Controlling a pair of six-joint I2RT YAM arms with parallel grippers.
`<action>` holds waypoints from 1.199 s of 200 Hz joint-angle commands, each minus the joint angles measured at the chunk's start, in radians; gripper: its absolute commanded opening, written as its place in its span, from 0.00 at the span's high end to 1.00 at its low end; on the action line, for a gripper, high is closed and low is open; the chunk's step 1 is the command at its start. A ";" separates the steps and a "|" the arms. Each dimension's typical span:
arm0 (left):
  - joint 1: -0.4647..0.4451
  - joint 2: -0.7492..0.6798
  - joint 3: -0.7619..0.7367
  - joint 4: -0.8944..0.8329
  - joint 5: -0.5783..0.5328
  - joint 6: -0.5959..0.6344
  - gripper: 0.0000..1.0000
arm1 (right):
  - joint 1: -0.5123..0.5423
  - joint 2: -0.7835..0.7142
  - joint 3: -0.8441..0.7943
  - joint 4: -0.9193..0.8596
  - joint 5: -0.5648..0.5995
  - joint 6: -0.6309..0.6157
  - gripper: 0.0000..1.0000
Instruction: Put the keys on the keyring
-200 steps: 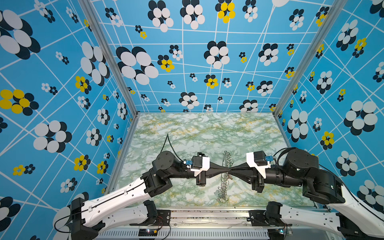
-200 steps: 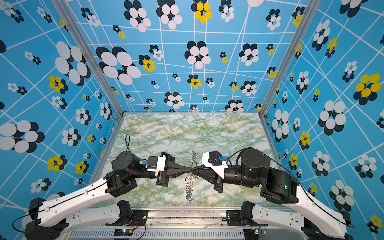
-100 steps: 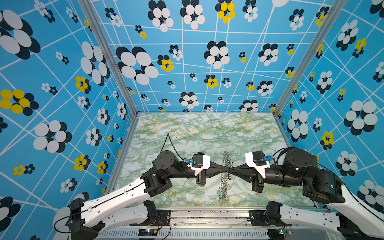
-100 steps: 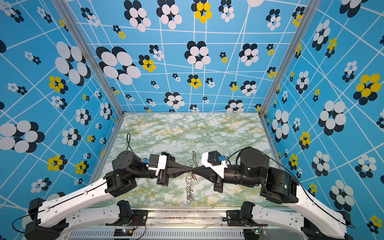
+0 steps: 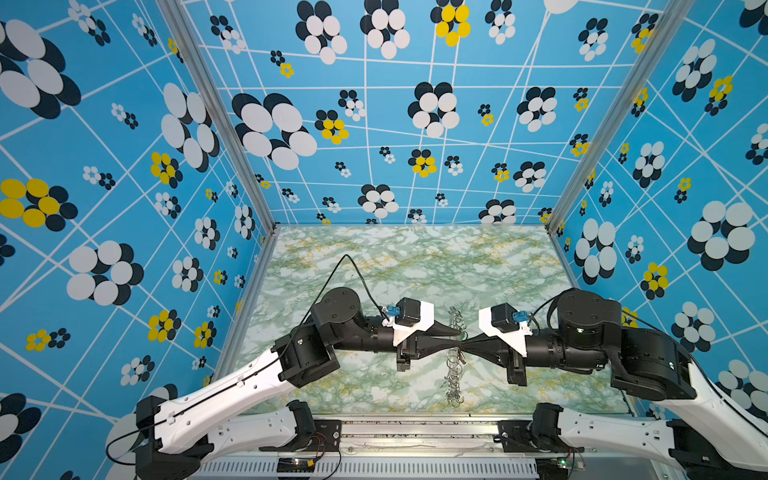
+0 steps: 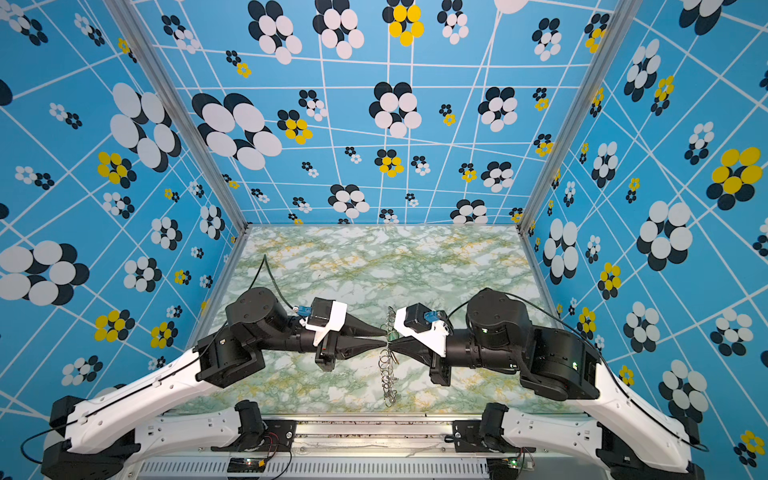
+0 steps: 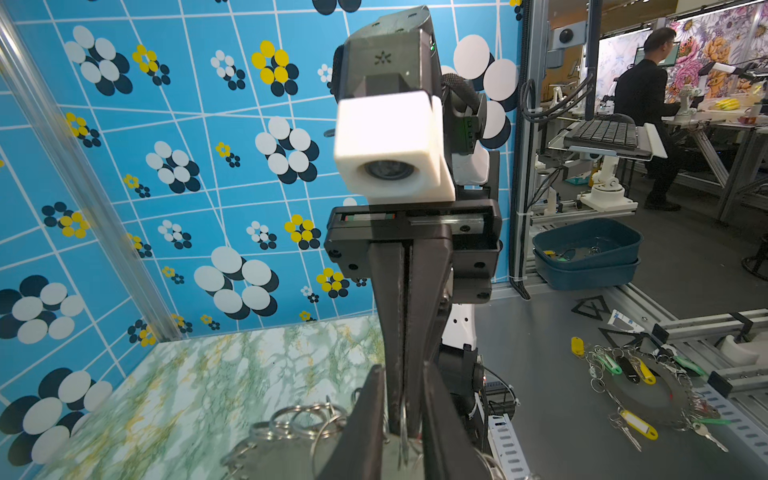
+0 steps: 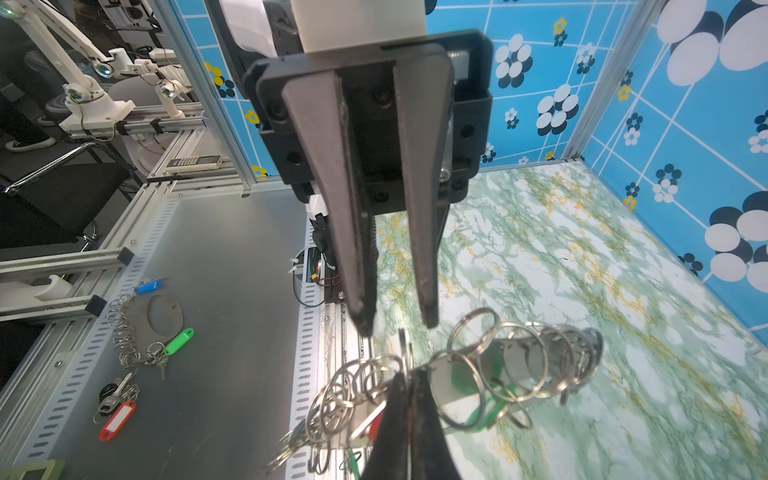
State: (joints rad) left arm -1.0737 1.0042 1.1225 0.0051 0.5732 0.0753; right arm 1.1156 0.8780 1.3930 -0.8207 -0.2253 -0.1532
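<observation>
The keyring [image 5: 455,374] [image 6: 387,374], a grey plate edged with silver wire rings, stands on edge above the marbled table between my two grippers. My right gripper [image 8: 409,374] [image 5: 463,347] [image 6: 390,344] is shut on one of its rings. Facing it tip to tip is my left gripper [image 7: 401,365] [image 5: 458,338] [image 6: 384,337] [image 8: 398,325], open, its fingers straddling the right fingertips. Of the keys, a green tag [image 8: 492,399] shows behind the plate and a red tag [image 8: 376,424] below my right jaws. Their metal parts are mostly hidden.
Blue flowered walls close the table [image 5: 415,266] on three sides. On the grey bench outside lie another ring plate [image 8: 164,311] with blue and green tags, a loose red-tagged key [image 8: 117,419], and a ring plate with yellow tags [image 7: 648,386]. Blue bins [image 7: 588,253] stand further off.
My left gripper's jaws have parted from shut to a small gap. The right gripper has closed fully on the ring. Both arms have barely moved.
</observation>
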 commanded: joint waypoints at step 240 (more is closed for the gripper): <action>-0.076 0.109 0.165 -0.326 -0.084 0.131 1.00 | -0.007 0.007 0.055 0.003 -0.005 -0.034 1.00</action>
State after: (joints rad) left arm -1.1290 1.0920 1.2613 -0.2813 0.4938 0.1696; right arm 1.1118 0.8875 1.4101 -0.8928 -0.2184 -0.1741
